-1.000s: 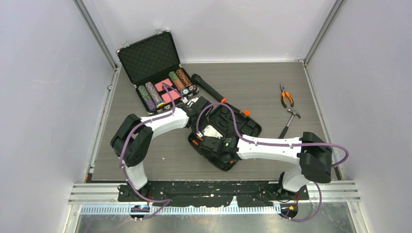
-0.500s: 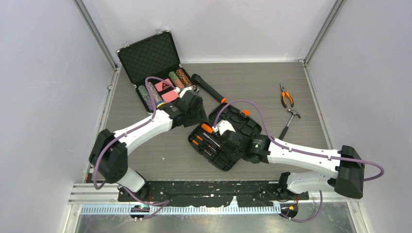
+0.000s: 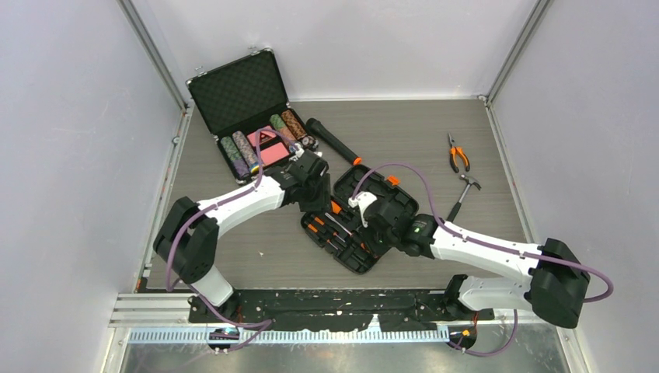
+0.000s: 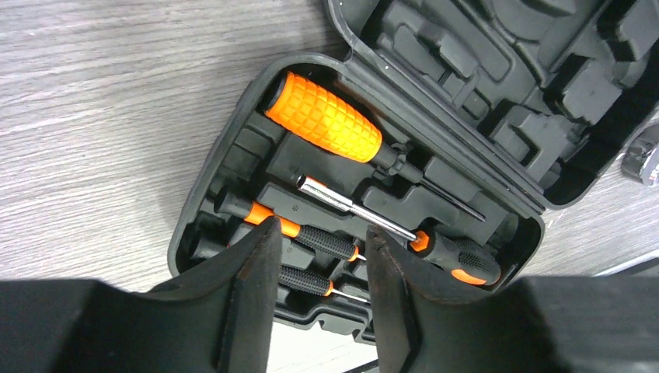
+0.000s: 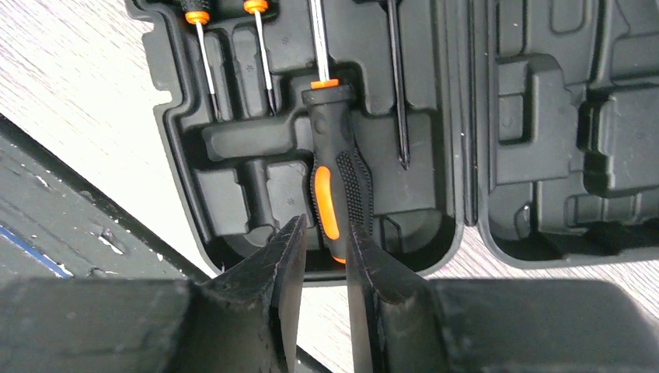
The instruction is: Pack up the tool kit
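Nearest you, the right gripper [image 5: 325, 224] hangs over the near corner of the open tool kit case [image 3: 392, 203], its jaws parted only a crack with nothing between them. A second ago that arm lay folded across the case's near half and hid it. It has since turned aside, so you can now read the slots. A large screwdriver [image 5: 336, 186] and two small screwdrivers [image 5: 233, 54] sit bedded there.

Just beyond, the left gripper [image 4: 322, 227] hovers over the same half's left end, jaws well apart and empty, much where it was before. Below it the fat orange driver handle [image 4: 326, 120] lies in its slot.

The case's far half shows only bare moulded recesses. With both grippers free, the screwdriver side looks settled and the job roughly half done.

Farther right on the table [image 3: 233, 249], well apart from the case, the hammer [image 3: 464, 194] and the pliers [image 3: 458, 155] are still unpacked, and are probably your next pickups.

At the back stand the flashlight [image 3: 332, 141] and the poker chip case [image 3: 241, 97], neither part of the kit.
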`<state>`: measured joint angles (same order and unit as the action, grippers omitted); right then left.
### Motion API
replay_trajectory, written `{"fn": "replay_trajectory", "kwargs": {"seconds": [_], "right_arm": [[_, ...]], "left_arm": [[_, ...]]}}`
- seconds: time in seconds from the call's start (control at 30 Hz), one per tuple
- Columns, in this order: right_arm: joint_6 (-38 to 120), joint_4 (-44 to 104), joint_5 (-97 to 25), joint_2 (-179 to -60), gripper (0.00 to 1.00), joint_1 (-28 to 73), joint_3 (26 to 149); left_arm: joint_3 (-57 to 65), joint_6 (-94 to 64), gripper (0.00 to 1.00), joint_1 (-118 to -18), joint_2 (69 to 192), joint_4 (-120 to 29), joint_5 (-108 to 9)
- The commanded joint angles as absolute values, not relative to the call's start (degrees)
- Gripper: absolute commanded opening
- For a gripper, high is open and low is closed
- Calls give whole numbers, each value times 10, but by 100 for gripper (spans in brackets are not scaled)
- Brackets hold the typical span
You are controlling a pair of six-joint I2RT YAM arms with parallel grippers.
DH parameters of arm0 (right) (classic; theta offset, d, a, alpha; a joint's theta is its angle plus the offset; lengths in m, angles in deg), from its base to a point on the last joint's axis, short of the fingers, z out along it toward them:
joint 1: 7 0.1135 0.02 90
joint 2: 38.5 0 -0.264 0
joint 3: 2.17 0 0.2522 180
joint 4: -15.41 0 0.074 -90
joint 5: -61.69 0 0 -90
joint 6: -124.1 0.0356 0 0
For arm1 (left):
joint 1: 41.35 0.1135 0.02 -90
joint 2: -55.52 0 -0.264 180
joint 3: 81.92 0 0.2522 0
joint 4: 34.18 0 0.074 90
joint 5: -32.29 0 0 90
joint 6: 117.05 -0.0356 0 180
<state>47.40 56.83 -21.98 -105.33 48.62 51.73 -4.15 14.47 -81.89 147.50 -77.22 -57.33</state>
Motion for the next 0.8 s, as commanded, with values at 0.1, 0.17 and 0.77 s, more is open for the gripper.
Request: {"fn": "replay_trajectory", "kwargs": {"seconds": [0.1, 0.17, 0.77], "right_arm": [[458, 514, -260, -1076, 25, 468, 505], [458, 515, -263, -1088, 23, 465, 503], [485, 582, -261, -1166, 14, 461, 530]], "left_arm": [[-25, 129, 42, -822, 1493, -760, -539], [-26, 127, 42, -821, 1492, -764, -543], [5, 107, 35, -824, 1534, -802, -567]]}}
